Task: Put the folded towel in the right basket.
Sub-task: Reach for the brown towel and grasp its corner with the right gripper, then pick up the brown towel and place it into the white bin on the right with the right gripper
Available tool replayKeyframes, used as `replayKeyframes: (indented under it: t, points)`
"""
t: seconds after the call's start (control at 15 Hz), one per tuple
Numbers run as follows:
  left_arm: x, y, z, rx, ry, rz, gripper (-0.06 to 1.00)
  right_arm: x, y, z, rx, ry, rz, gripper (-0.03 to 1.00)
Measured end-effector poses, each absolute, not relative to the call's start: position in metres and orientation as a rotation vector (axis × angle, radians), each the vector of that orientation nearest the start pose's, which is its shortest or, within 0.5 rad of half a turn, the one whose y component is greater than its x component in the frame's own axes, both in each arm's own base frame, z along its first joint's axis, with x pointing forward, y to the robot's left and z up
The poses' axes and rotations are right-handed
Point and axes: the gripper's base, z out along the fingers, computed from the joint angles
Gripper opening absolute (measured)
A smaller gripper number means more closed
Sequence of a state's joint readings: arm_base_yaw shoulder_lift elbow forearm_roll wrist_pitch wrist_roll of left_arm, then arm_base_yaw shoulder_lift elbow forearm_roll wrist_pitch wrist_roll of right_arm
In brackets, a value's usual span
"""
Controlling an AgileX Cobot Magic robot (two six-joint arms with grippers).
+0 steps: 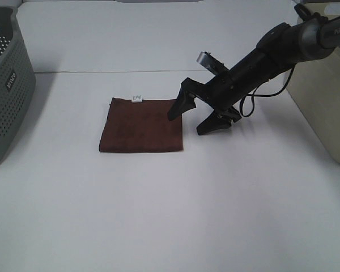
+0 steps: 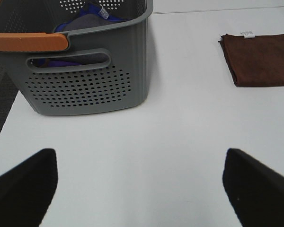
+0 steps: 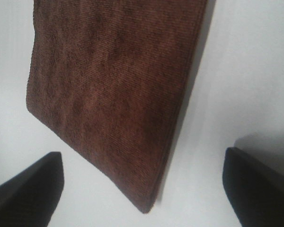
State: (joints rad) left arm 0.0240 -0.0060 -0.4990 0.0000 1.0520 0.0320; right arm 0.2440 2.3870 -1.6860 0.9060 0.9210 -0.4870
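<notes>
Right arm (image 1: 272,51) slants down, right gripper (image 1: 185,124) jaws spread wide; left gripper (image 2: 138,158) jaws equally parted.

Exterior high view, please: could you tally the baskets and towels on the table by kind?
Baskets: 2, the grey basket and the beige basket
Towels: 1, the brown towel
Total: 3

Matt, ribbed brown cloth towel (image 3: 113,90)

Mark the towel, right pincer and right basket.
towel (image 1: 140,126): exterior high, cloth centre.
right pincer (image 1: 185,124): exterior high, midway between fingertips.
right basket (image 1: 323,113): exterior high, side wall.
</notes>
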Motion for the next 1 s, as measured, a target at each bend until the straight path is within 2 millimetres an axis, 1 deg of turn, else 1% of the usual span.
replayKeyframes:
  t: [0.07,0.27,0.4,0.47,0.53,0.67,0.73,0.93,1.0]
  points:
    - [-0.005,0.0,0.278,0.008,2.031,0.035,0.88,0.44,0.179,0.093,-0.25,2.811,1.053,0.88]
    - [-0.005,0.0,0.278,0.008,2.031,0.035,0.88,0.439,0.209,0.085,-0.204,2.762,1.082,0.84]
    - [-0.005,0.0,0.278,0.008,2.031,0.035,0.88,0.441,0.222,0.079,-0.196,2.742,1.095,0.68]
    - [-0.005,0.0,0.278,0.008,2.031,0.035,0.88,0.442,0.225,0.075,-0.182,2.743,1.088,0.55]
    - [-0.005,0.0,0.278,0.008,2.031,0.035,0.88,0.442,0.225,0.074,-0.167,2.746,1.085,0.49]
    - [-0.005,0.0,0.278,0.008,2.031,0.035,0.88,0.443,0.224,0.068,-0.141,2.764,1.06,0.12]
    - [-0.005,0.0,0.278,0.008,2.031,0.035,0.88,0.443,0.224,0.067,-0.146,2.765,1.05,0.05]
    - [-0.005,0.0,0.278,0.008,2.031,0.035,0.88,0.441,0.225,0.071,-0.197,2.785,1.076,0.05]
    - [-0.005,0.0,0.278,0.008,2.031,0.035,0.88,0.439,0.225,0.085,-0.31,2.796,1.065,0.05]
